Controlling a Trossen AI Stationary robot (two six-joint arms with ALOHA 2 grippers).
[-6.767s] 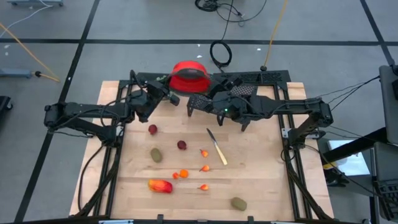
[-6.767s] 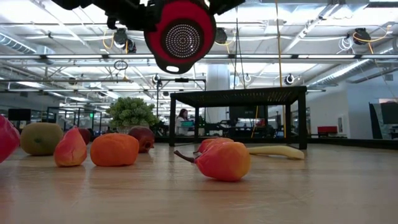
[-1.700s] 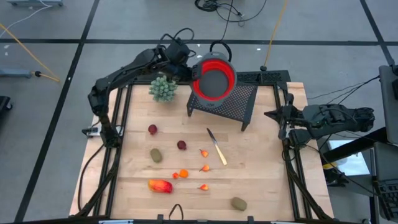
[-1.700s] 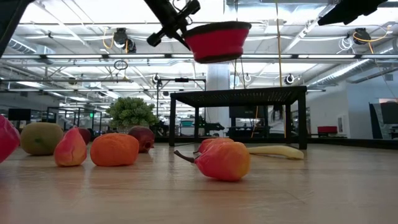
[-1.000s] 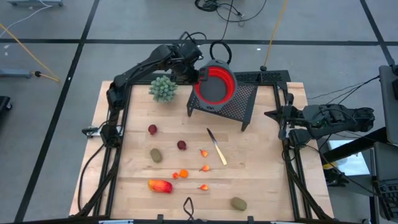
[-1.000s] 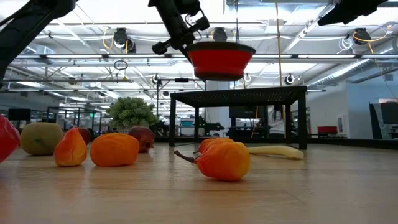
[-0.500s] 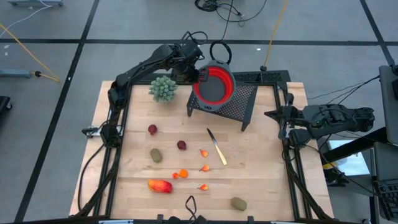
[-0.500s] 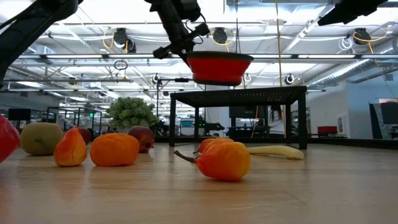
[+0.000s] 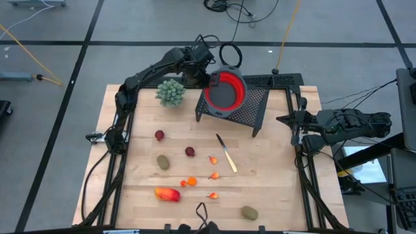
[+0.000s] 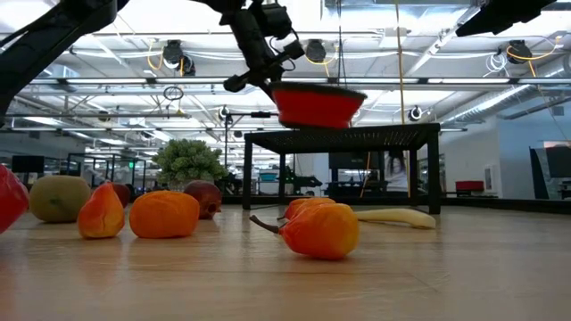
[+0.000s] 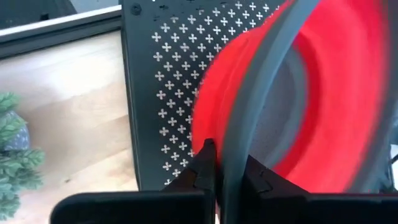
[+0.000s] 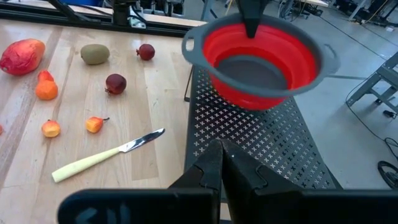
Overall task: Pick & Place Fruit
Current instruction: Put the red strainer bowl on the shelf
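My left gripper (image 11: 224, 177) pinches colander (image 9: 224, 91) rim above rack (image 9: 250, 107), table's twelve o'clock. Best lowered level before releasing. Right gripper (image 12: 222, 163) shut, idle at three.

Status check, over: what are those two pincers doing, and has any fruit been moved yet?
Left pincer pinching red colander's grey rim over black mesh stand. Right pincer shut, parked at table's right edge. Fruit lying loose on table, untouched. Knife among it.

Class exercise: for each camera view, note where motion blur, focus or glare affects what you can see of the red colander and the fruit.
Low view: the red colander is clear, the near fruit sharp, ceiling lights glaring. Left wrist view: the colander is a close red blur. Right wrist view: colander rim slightly soft, knife crisp. High view: even light, no glare.
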